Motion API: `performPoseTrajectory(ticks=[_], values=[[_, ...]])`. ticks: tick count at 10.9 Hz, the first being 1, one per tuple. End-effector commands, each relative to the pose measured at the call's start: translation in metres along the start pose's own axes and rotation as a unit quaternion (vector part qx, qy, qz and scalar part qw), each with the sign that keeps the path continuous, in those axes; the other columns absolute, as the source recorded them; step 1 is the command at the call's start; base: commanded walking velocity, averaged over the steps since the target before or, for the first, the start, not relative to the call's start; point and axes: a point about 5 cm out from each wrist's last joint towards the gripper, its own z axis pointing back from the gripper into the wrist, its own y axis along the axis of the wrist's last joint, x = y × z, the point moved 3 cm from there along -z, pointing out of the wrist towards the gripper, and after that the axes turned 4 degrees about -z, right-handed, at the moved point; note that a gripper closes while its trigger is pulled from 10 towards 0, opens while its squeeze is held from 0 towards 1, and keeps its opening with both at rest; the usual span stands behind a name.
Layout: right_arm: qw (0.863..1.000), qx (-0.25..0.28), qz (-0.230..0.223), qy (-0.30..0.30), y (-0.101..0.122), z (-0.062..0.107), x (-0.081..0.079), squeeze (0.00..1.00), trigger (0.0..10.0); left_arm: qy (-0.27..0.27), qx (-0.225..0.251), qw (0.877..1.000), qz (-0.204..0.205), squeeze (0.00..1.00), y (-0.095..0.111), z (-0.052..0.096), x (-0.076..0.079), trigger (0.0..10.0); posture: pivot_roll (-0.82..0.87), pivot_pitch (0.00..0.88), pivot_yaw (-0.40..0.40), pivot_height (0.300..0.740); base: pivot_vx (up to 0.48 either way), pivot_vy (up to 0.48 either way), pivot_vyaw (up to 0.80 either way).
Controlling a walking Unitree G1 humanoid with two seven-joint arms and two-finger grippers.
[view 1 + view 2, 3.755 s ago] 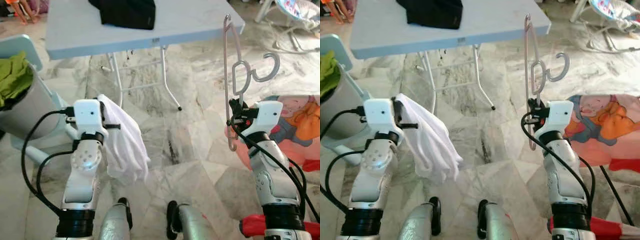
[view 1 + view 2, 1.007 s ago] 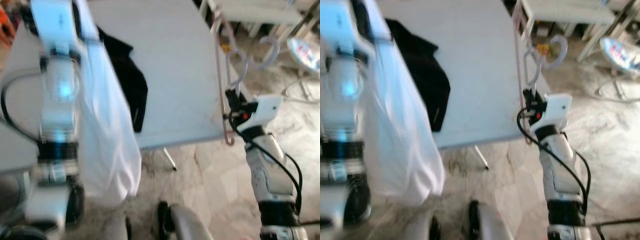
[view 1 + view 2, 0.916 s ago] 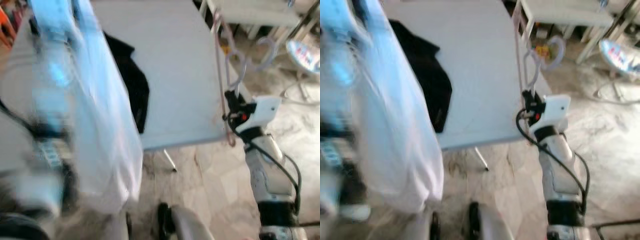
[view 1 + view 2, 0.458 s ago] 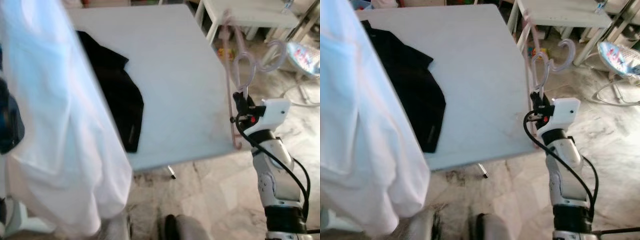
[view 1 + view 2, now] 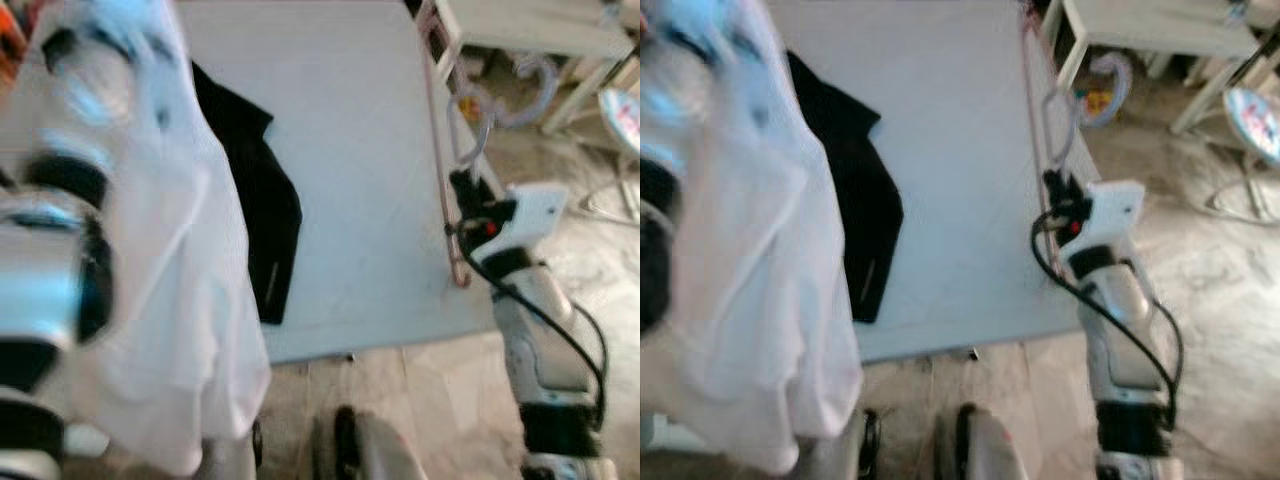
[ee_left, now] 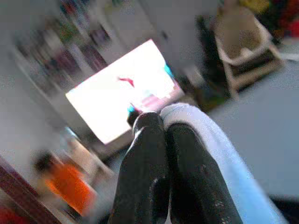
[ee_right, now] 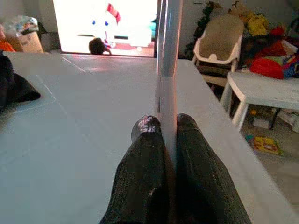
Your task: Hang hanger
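Holding, left: the left claw [image 6: 156, 140] has its two black fingers pressed together on a fold of the white garment [image 5: 170, 330], which hangs as a blurred sheet close to the head camera on the robot's left.
Holding, right: the right claw [image 7: 162, 128] is clamped on the flat bar of the hanger [image 5: 440, 170], which stands upright above it, hook [image 5: 520, 95] out to the right, at the right edge of the counter [image 5: 370, 200].
Just changed: a few seconds ago both arms were low over the marble floor with the counter well ahead; now the counter lies right under the view and the left arm is raised high with the garment. The camera itself has shifted, so part of this is the robot's own approach.
Meaning for the task: I judge hanger and garment are being brought to the counter to be joined; hanging is not yet done.
On the counter: a black garment [image 5: 255, 210] lies flat, beside the white one.
Wrist views add: how each claw grips, plus a bright screen [image 7: 105, 25] and a child's chair [image 7: 219, 44] beyond the counter.
Head views add: the hanger's whole outline and a white side table [image 5: 530, 30] beyond.
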Motion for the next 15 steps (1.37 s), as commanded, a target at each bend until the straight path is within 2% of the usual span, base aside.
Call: performPoseTrajectory(ticks=[1, 2, 3, 4, 7, 8, 9, 10, 11, 12, 14, 15], values=[[0.998, -0.053, -0.009, -0.017, -0.024, 0.011, 0.008, 0.0, 10.0, 0.006, -0.026, 0.998, 0.052, 0.0, -0.01, 0.003, 0.0, 10.0, -0.06, 0.22, -0.051, 0.74, 0.0, 0.0, 0.0], [0.998, -0.053, -0.009, -0.017, -0.024, 0.011, 0.008, 0.0, 10.0, 0.004, -0.052, 0.997, 0.063, 1.0, -0.021, 0.006, 0.006, 10.0, -0.06, 0.22, -0.052, 0.74, 0.0, 0.0, 0.0], [0.998, -0.054, -0.011, -0.015, -0.024, 0.01, 0.006, 0.0, 10.0, -0.01, -0.119, 0.987, 0.104, 1.0, -0.052, 0.021, 0.025, 10.0, -0.05, 0.219, -0.056, 0.74, 0.0, 0.0, 0.0], [0.998, -0.055, -0.013, -0.011, -0.025, 0.009, 0.003, 0.0, 10.0, -0.023, -0.155, 0.983, 0.098, 1.0, -0.067, 0.029, 0.032, 10.0, -0.05, 0.219, -0.058, 0.74, 0.0, 0.0, 0.0], [0.998, -0.058, -0.017, -0.006, -0.028, 0.007, 0.0, 0.0, 10.0, -0.037, -0.155, 0.986, 0.041, 1.0, -0.076, 0.036, 0.027, 10.0, -0.02, 0.213, -0.058, 0.74, 0.0, 0.0, 0.0], [0.998, -0.059, -0.019, -0.003, -0.03, 0.005, -0.002, 0.0, 10.0, -0.047, -0.169, 0.983, 0.055, 1.0, -0.082, 0.04, 0.03, 10.0, -0.01, 0.209, -0.054, 0.74, 0.0, 0.0, 0.0], [0.998, -0.057, -0.022, -0.001, -0.03, 0.003, -0.004, 0.0, 10.0, -0.038, -0.178, 0.977, 0.108, 1.0, -0.087, 0.044, 0.03, 10.0, 0.0, 0.206, -0.053, 0.74, 0.0, 0.0, 0.0], [0.998, -0.056, -0.025, 0.002, -0.031, 0.001, -0.007, 0.0, 10.0, -0.004, -0.136, 0.982, 0.129, 1.0, -0.077, 0.046, 0.022, 10.0, 0.0, 0.204, -0.055, 0.74, 0.0, 0.0, 0.0], [0.998, -0.056, -0.026, 0.003, -0.031, 0.001, -0.008, 0.0, 10.0, 0.005, -0.123, 0.985, 0.122, 1.0, -0.073, 0.048, 0.019, 10.0, 0.0, 0.204, -0.055, 0.74, 0.0, 0.0, 0.0], [0.998, -0.058, -0.028, 0.006, -0.032, 0.0, -0.009, 0.0, 10.0, 0.036, -0.092, 0.985, 0.144, 1.0, -0.06, 0.054, 0.017, 10.0, 0.02, 0.201, -0.062, 0.74, 0.0, 0.0, 0.0], [0.998, -0.06, -0.031, 0.012, -0.036, -0.002, -0.012, 0.0, 10.0, 0.085, -0.084, 0.97, 0.211, 1.0, -0.052, 0.081, 0.024, 10.0, 0.04, 0.194, -0.064, 0.74, 0.0, 0.0, 0.0], [0.997, -0.061, -0.036, 0.017, -0.038, -0.006, -0.015, 0.0, 10.0, 0.107, -0.078, 0.965, 0.226, 1.0, -0.05, 0.109, 0.03, 10.0, 0.07, 0.192, -0.065, 0.74, 0.0, 0.0, 0.0]])
